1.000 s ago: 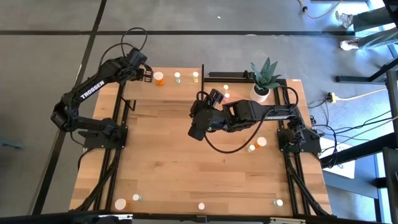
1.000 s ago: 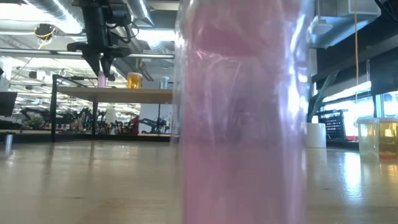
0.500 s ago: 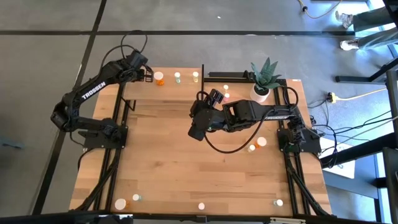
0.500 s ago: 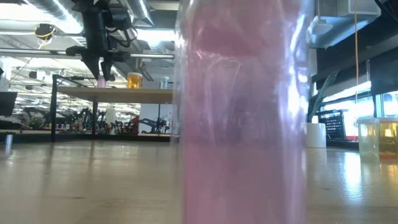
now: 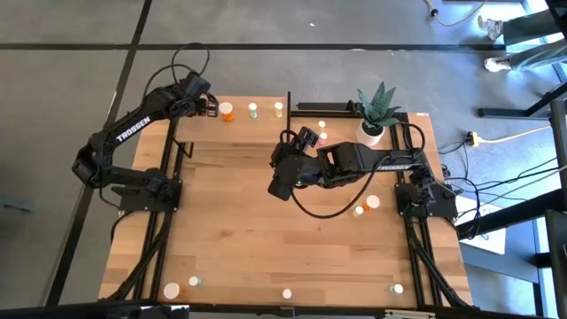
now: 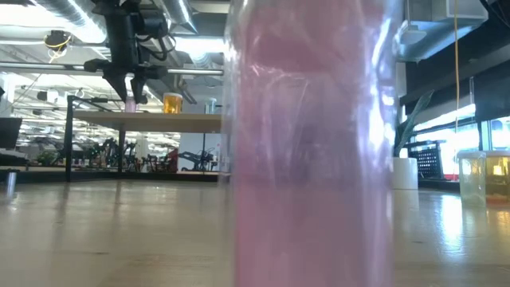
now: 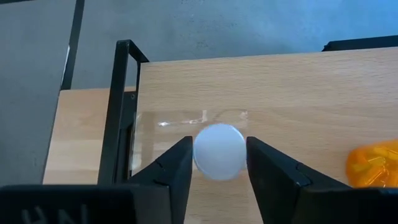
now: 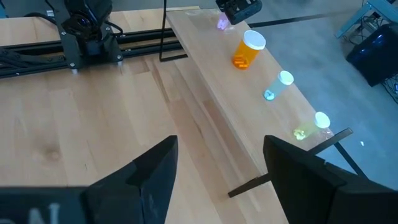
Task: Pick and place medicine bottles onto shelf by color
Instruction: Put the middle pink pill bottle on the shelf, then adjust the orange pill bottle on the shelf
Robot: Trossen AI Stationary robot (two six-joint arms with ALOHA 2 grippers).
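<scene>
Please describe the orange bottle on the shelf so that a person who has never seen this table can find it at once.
Look at the shelf, the raised wooden platform along the table's far edge. The orange bottle stands just beside the left gripper, at that end of the row. It alone has an orange body; the other bottles on the shelf look pink, greenish or yellowish.

Even, bright light is falling on the tabletop [image 5: 266, 221] from above, casting soft shadows. Down low, a pink bottle [image 6: 311, 143] is looming right against the lens, blurred, while ceiling strip lights [image 6: 64, 36] are glaring behind and window light is streaking across the wood.
</scene>
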